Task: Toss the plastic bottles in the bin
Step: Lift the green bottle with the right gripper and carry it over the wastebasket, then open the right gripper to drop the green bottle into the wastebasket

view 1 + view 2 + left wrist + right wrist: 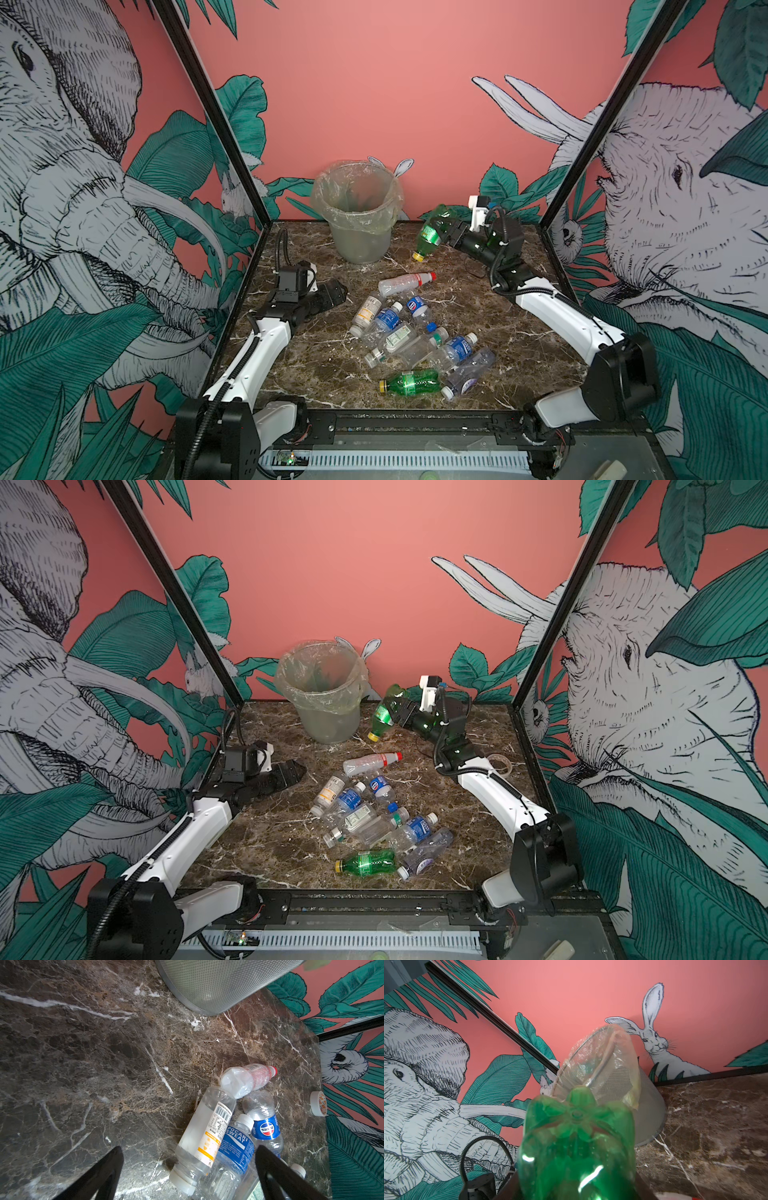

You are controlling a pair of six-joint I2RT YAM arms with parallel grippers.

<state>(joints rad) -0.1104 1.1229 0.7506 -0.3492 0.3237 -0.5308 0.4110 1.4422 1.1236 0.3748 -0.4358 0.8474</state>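
Marble tabletop (311,365): right gripper (446,230) pinches green bottle (428,241) (seemingly cap-down) near bin (361,243); left gripper (336,291) spread.

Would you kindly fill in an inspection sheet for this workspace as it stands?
Surface: dark marble table, no spills seen.
Job's things: bin upright at the back, lined with a bag; green bottle held cap-down beside it, not over it; other bottles lie in a loose pile mid-table.
Clutter: tape roll near the right arm.
End effectors: left end effector open, empty, beside the pile; right end effector half open around the green bottle.
Cables: black hoses run along both arms, clear of the pile.
Surroundings: pink jungle-mural walls, black frame posts.
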